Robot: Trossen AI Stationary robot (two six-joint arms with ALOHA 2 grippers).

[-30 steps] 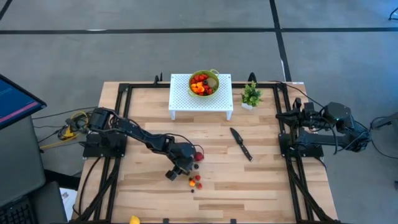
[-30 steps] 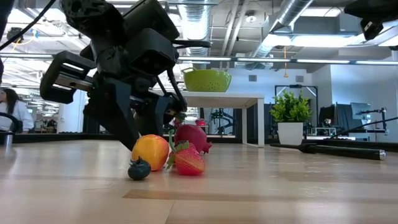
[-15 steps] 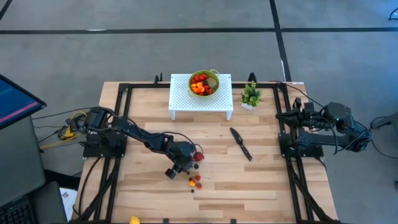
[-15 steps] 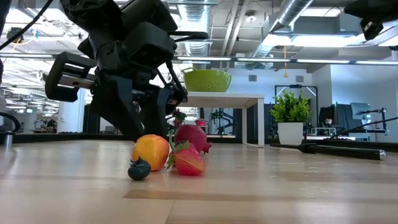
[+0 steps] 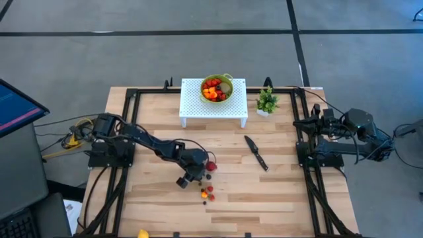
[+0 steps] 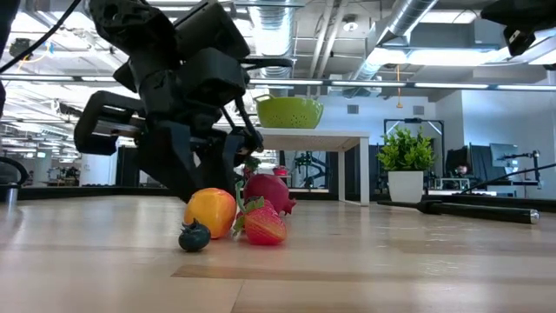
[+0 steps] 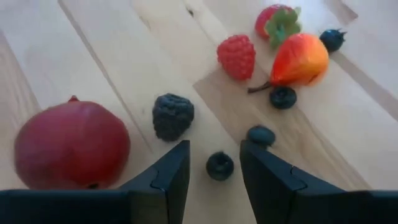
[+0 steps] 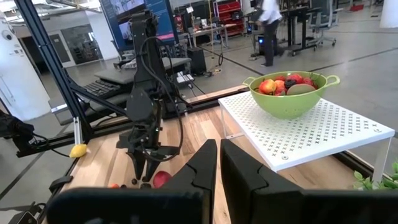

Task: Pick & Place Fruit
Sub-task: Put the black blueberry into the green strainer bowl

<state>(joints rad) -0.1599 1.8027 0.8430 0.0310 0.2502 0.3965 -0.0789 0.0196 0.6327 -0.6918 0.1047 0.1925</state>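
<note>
Loose toy fruits lie on the wooden table. They are a red pomegranate, a blackberry, a raspberry, a strawberry, an orange fruit and small blueberries. My left gripper slants down over them and is open. One blueberry lies on the table between its fingertips, and the pomegranate is just beside it. In the high view the left gripper is near the table's middle. My right gripper is shut and held up level at the right edge.
A green colander full of fruit stands on a white perforated stand at the far middle. A small potted plant is to its right. A black knife lies right of centre. A yellow fruit sits at the near edge.
My left gripper has turned a little about its own line above the fruits and stayed almost in place. The fruits have not moved.
</note>
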